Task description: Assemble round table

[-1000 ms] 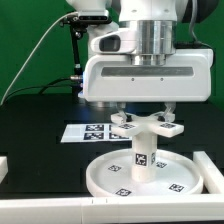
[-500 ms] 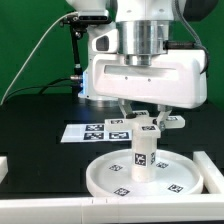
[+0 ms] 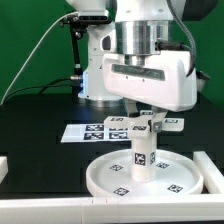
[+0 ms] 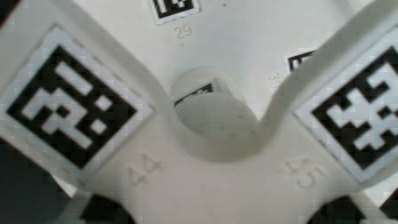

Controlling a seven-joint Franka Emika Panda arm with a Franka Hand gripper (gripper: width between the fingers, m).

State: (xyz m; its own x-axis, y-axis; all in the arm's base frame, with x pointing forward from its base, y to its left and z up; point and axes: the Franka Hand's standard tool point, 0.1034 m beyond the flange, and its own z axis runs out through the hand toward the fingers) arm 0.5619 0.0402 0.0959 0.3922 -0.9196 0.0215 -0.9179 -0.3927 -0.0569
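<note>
White plastic branched foot piece (image 3: 150,126), tagged in black and white, sits at centre frame directly under the two-finger gripper (image 3: 148,113); the jaws clench it. Below it, the short white cylindrical leg (image 3: 141,158) stands upright on the large white rimmed round disc (image 3: 100,176) at lower centre. In the wrist view the foot piece (image 4: 214,130) fills the frame. Behind, at centre left, lies the flat white marker board (image 3: 82,132) on the black table (image 3: 35,130).
</note>
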